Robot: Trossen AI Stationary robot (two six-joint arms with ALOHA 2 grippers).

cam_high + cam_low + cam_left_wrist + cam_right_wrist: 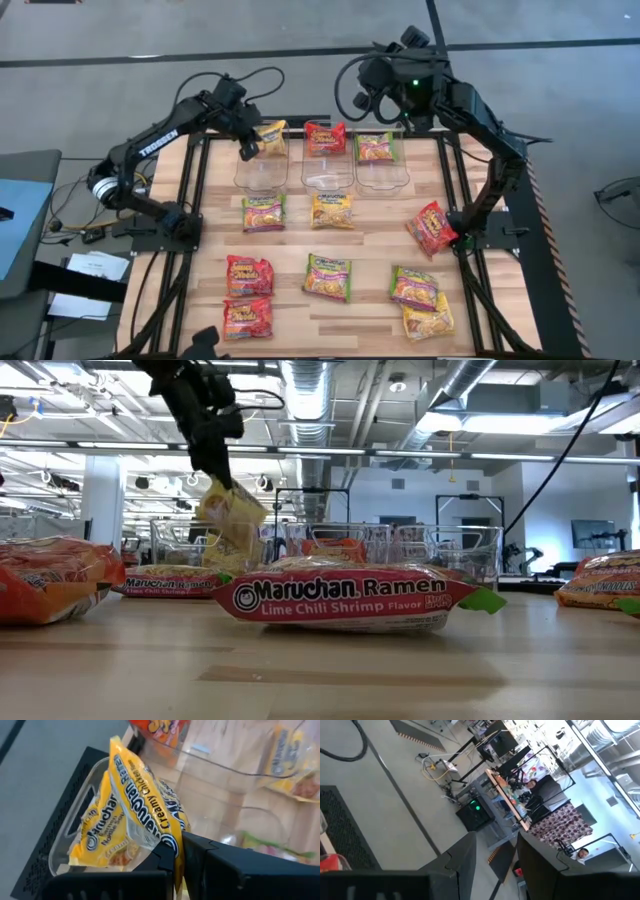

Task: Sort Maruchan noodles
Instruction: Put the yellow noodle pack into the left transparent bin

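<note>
My left gripper [247, 150] is shut on a yellow noodle packet [271, 136] over the left one of three clear bins [260, 172] at the table's far side. Another yellow packet [92, 840] lies in that bin. The middle bin [327, 172] holds a red packet [325, 138], and the right bin [382, 172] holds a green one [375, 147]. My right gripper [495, 862] stands open with nothing between its fingers. It is raised behind the bins and points out into the room. My left gripper pinches the yellow packet by one edge [174, 851] between its two fingers, which slant down from the table's left. The packet hangs tilted below the fingers [214, 472], clear of the table, over the left bin's rim [75, 820].
Several loose packets lie flat on the table nearer the front: green [264, 213], yellow [331, 210], red [432, 228], red [249, 276], green [328, 276], green [415, 287], yellow [428, 320], red [247, 318]. Dark frame rails [195, 200] run along both sides.
</note>
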